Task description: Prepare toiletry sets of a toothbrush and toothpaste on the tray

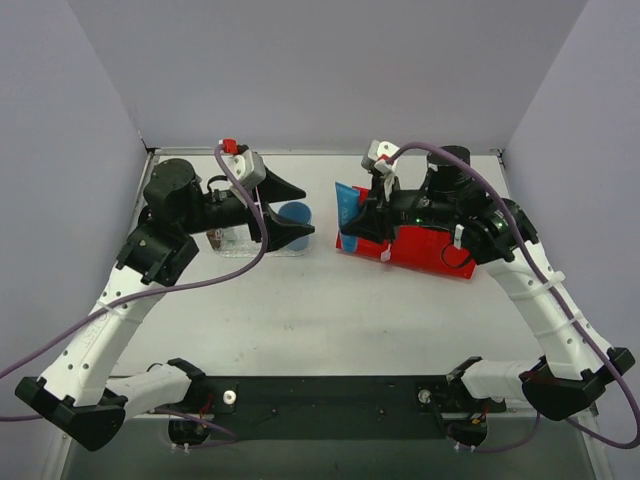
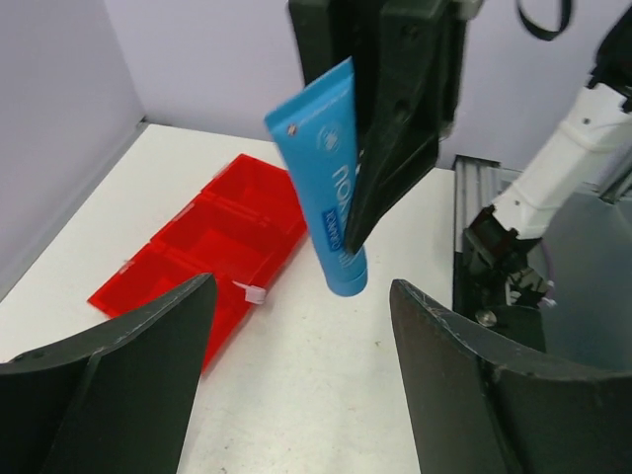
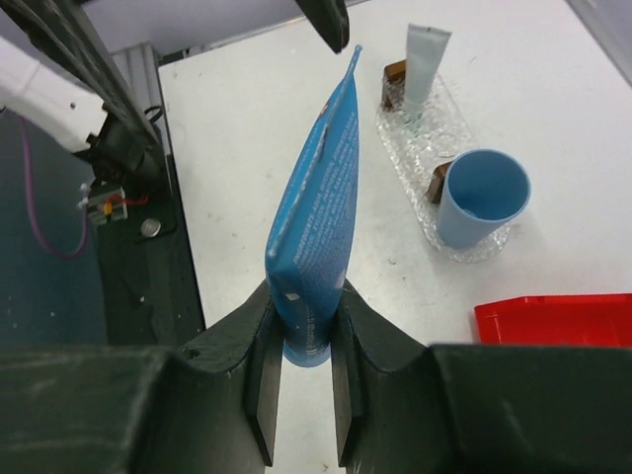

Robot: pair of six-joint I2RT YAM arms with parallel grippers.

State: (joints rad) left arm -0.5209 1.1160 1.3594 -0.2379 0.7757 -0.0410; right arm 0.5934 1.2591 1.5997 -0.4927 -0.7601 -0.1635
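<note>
White tabletop [image 1: 300, 330]: tray [image 3: 410, 148] holds one grey-white tube [image 3: 427, 54] and a blue cup [image 3: 482, 197]; right gripper [image 3: 304, 336] clamps the blue toothpaste [image 3: 321, 197] aloft, left gripper [image 2: 301, 296] gapes empty; no toothbrush in sight.

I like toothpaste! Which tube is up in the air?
The bright blue tube: the right end effector pinches it and holds it aloft. The white-grey tube sits on the clear tray, with nothing gripping it.

White table [image 1: 320, 330] between plain lavender-grey walls [image 1: 330, 70], black base plate [image 1: 330, 395] along its near edge
</note>
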